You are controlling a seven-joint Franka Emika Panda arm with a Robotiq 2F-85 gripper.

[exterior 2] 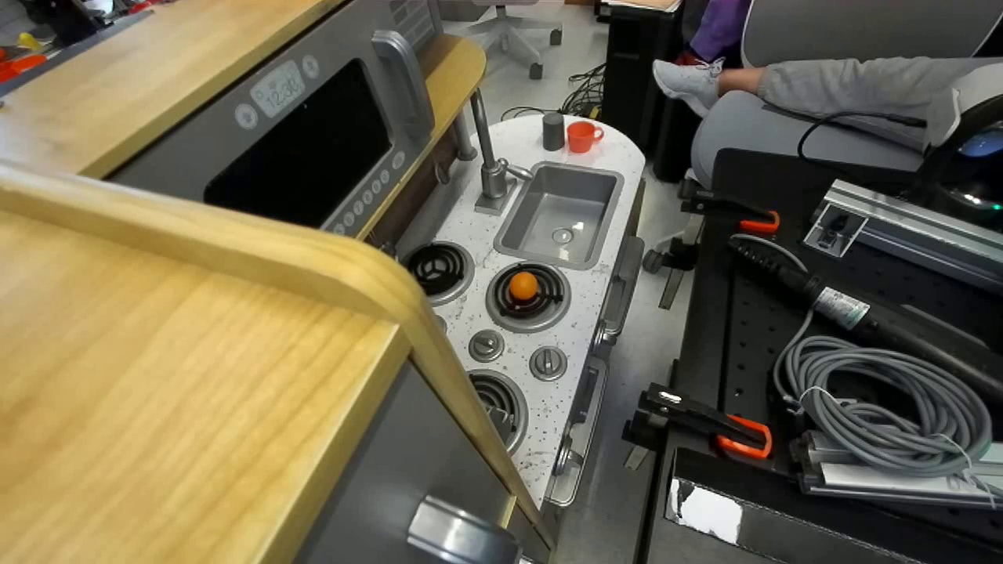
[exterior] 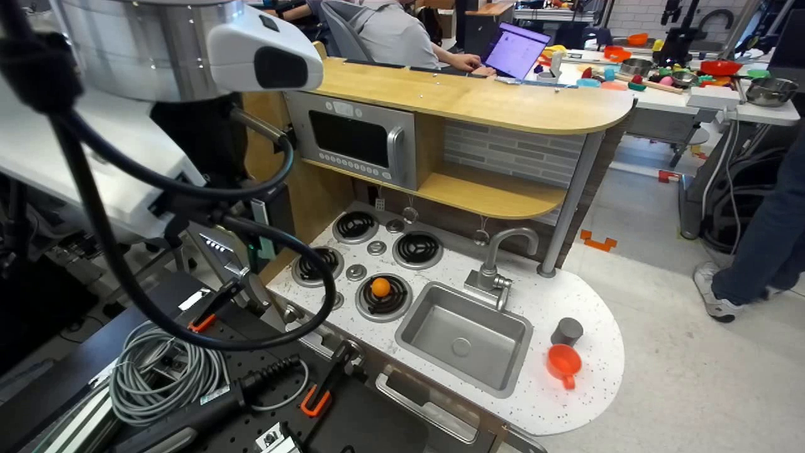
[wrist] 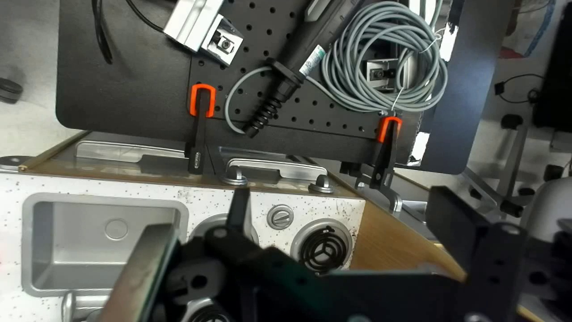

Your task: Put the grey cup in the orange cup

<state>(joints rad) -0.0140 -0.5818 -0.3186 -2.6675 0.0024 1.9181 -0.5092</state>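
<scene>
The grey cup is a plain dark cylinder on the rounded end of the white speckled counter, beyond the sink. It also shows in an exterior view. The orange cup, red-orange with a side handle, stands right beside it and also shows in an exterior view. Neither cup shows clearly in the wrist view. My gripper is open, with its fingers wide apart and nothing between them. It is high above the stove end, far from both cups. In the exterior views the fingers are hard to make out.
A sink with a tall faucet lies between stove and cups. An orange ball sits on a burner. A wooden shelf and a toy microwave overhang the back. Clamps and a cable coil are on the black table.
</scene>
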